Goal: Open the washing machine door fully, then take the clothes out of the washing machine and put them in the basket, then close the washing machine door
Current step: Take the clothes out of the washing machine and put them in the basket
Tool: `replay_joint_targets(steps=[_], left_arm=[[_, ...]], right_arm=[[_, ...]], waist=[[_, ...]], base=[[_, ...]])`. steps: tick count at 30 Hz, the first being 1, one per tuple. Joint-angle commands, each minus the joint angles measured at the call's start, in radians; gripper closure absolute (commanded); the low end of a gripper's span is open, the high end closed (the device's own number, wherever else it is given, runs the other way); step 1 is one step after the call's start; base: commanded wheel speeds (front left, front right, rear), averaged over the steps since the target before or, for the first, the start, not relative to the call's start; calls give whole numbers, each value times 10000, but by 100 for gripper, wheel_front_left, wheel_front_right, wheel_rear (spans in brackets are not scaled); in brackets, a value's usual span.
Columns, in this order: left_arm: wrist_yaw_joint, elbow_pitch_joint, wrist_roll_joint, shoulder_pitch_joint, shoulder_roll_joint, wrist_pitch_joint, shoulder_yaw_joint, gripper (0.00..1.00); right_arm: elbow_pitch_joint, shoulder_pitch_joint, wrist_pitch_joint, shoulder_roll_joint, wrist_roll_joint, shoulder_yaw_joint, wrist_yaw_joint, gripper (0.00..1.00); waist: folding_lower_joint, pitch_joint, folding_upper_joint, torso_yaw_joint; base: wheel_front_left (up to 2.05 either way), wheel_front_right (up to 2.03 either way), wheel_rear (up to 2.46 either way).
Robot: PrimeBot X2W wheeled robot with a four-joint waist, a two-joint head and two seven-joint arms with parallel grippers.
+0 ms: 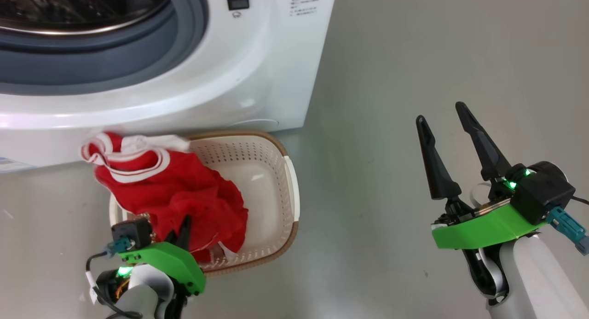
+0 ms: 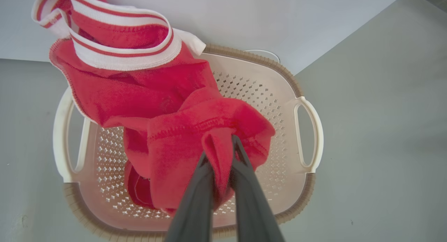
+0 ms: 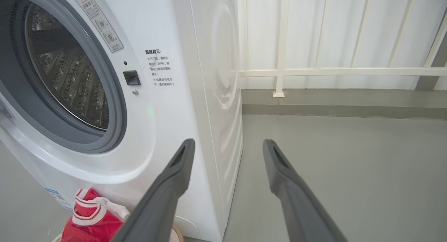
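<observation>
Down at the lower left of the head view, the left gripper (image 1: 180, 234) is in plain view. Its long dark fingers are pinched nearly together on a fold of the bright red soft clothes with white trim bands (image 1: 175, 190), and their tips show against the fabric. In its own wrist view the left gripper (image 2: 220, 149) clamps a red ridge. The clothes (image 2: 174, 105) hang from it over the cream-white perforated plastic basket with a brown woven-look rim (image 2: 300, 92), which sits directly below. The striped band lies beyond the fingertips, past the basket's far rim. Cloth covers part of the basket floor, so whether the lowest folds rest on it cannot be told.

The right gripper (image 1: 440, 113) stands with its fingers spread wide and empty over the grey floor (image 1: 414, 56), well apart from the basket (image 1: 290, 185). Ahead and left of the right gripper (image 3: 227, 144) rises the big white front-loading washing machine (image 3: 167, 123). Its perforated steel drum (image 3: 70, 78) is cut off by the frame edge, and its printed labels are too small to read. Low beside the fingers, the clothes (image 3: 89, 221) are partly cropped.
</observation>
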Motion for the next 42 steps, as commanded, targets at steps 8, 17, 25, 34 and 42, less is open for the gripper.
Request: replay_joint_targets(steps=[8,17,25,34,42], left_arm=[[-161,1111,-279,-818,150,-194,141,100],[-235,1793,-705,-1243,69,3,-164,100],[-144,2123,-782,-1591,48,-110,-392,89],[256,2325,-400,-1740,216,-262,-708,0],[359,1786,-193,-1653,444,-313,-725,0]], right_arm=[[-331,-351,-63,129,114,266,46,0],[-357,-517,-63,179,183,349,46,0],[-301,-606,-63,200,188,309,46,0],[-123,-566,-63,214,175,327,46,0],[21,-450,-63,183,172,225,46,0]], waist=[[0,723,0,-382],[0,1208,0,-647],[0,1434,0,-673],[0,1014,0,-555],[0,441,0,-268]], base=[[0,0,0],[0,0,0],[0,0,0],[0,0,0],[0,0,0]])
